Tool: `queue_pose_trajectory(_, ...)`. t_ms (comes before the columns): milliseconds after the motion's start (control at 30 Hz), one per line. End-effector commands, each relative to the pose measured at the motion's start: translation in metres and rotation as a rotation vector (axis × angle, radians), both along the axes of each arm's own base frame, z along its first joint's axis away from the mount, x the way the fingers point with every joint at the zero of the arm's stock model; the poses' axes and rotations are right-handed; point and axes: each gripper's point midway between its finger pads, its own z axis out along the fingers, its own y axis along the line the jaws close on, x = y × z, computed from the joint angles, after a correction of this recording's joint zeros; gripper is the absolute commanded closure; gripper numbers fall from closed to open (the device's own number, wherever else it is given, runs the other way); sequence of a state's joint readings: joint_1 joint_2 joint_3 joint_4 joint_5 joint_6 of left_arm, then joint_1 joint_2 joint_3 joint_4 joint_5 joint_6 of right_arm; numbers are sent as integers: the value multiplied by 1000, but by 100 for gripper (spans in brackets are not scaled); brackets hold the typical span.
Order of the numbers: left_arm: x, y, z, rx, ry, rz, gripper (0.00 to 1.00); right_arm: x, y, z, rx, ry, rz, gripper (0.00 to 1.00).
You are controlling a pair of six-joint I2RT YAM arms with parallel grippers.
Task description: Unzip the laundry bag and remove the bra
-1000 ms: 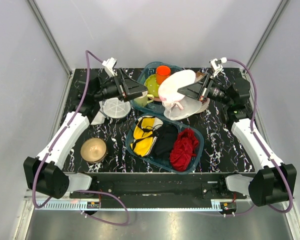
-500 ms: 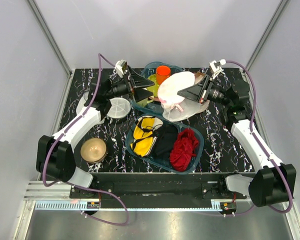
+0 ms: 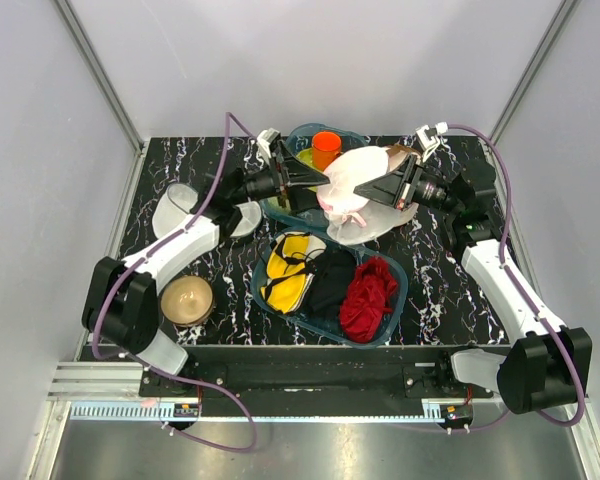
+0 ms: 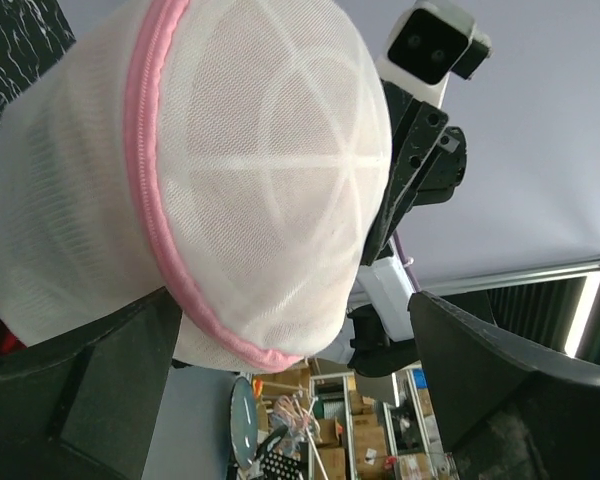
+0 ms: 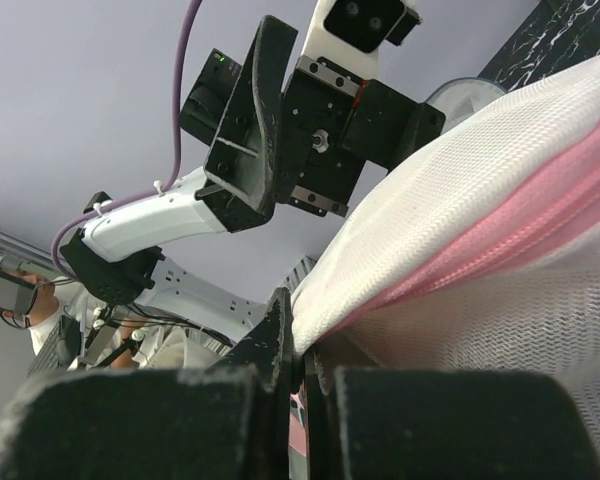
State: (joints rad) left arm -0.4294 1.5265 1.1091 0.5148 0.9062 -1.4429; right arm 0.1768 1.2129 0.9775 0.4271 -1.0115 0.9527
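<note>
Frankly, the bra is out of sight: the mesh is too cloudy to show what lies inside. The laundry bag (image 3: 355, 172) hangs clear of the desk (image 3: 440, 290) in the upper middle of the overhead view. Its lower part merges with more white mesh beneath, and I can't separate the two. Up close it is a rounded white mesh dome, with stitched ribs meeting at one point and a pink zip band curving round the rim. I can't pick out the zip pull.

The right end effector (image 3: 363, 188) is pinched tight on the mesh right by the pink band. The left end effector (image 3: 325, 180) is spread wide, with its fingertips at the near edge of the bag; in its own camera, the fingers are cut off at the bottom corners.

Behind the bag sits a teal tub (image 3: 302, 132) with an orange cup (image 3: 326, 146), half hidden by the left arm and the bag.
</note>
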Motion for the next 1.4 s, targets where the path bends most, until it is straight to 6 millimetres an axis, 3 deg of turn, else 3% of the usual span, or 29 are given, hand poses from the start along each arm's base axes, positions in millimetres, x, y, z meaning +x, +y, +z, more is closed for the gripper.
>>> queue_pose_trajectory(0, -6, -19, 17, -48, -46, -62, 2, -2, 0, 13, -2, -93, -8, 100)
queue_pose_trajectory(133, -1, -23, 13, -72, -27, -61, 6, 0, -1, 11, -9, -86, -19, 100)
queue_pose_trajectory(200, 3, -25, 14, -80, -23, -44, 19, 4, -2, 4, -31, -70, -43, 100)
queue_pose_trajectory(233, 5, -26, 15, -80, -20, -38, 40, 7, -4, 3, -46, -72, -62, 100)
queue_pose_trajectory(267, 8, -27, 15, -78, -20, -28, 56, 13, -6, -8, -74, -1, -108, 100)
queue_pose_trajectory(300, 10, -27, 14, -74, -14, -22, 71, 16, -11, -11, -122, -35, -147, 98)
queue_pose_trajectory(333, 14, -28, 9, -58, 8, -14, 99, 19, -15, -1, -154, -60, -189, 83)
queue_pose_trajectory(367, 16, -29, 11, -56, 3, -3, 100, 25, -26, -20, -228, 37, -278, 62)
queue_pose_trajectory(400, 20, -29, 10, -54, 11, 8, 100, 24, -36, -16, -287, -15, -335, 28)
queue_pose_trajectory(433, 24, -28, 7, -45, 25, 24, 100, 26, -46, -5, -320, -36, -398, 23)
queue_pose_trajectory(467, 30, -28, 10, -45, 17, 51, 100, 31, -63, -15, -384, 14, -511, 19)
queue_pose_trajectory(500, 35, -28, 7, -32, 29, 71, 100, 28, -75, -8, -421, -14, -572, 14)
queue_pose_trajectory(567, 48, -28, 0, 9, 37, 129, 100, 23, -99, 3, -466, -20, -703, 14)
queue_pose_trajectory(600, 55, -30, 10, 13, 15, 154, 100, 22, -103, 5, -485, -32, -721, 15)
queue_pose_trajectory(667, 68, -40, 3, 52, 12, 172, 100, 18, -108, 8, -500, -34, -739, 25)
queue_pose_trajectory(700, 72, -46, 28, 35, -48, 168, 100, 17, -107, 5, -505, -24, -734, 29)
queue_pose_trajectory(733, 75, -52, 15, 98, -44, 162, 100, 17, -107, 2, -504, -12, -728, 38)
queue_pose_trajectory(867, 81, -59, 7, 175, -81, 146, 100, 11, -88, -8, -456, 15, -622, 49)
queue_pose_trajectory(1033, 78, -59, 2, 207, -102, 124, 100, 10, -57, -21, -354, 77, -463, 49)
queue_pose_trajectory(1100, 77, -58, 0, 212, -98, 120, 100, 8, -48, -32, -351, 96, -428, 54)
queue_pose_trajectory(1367, 71, -60, 7, 199, -86, 101, 100, 26, -31, -59, -423, 92, -406, 62)
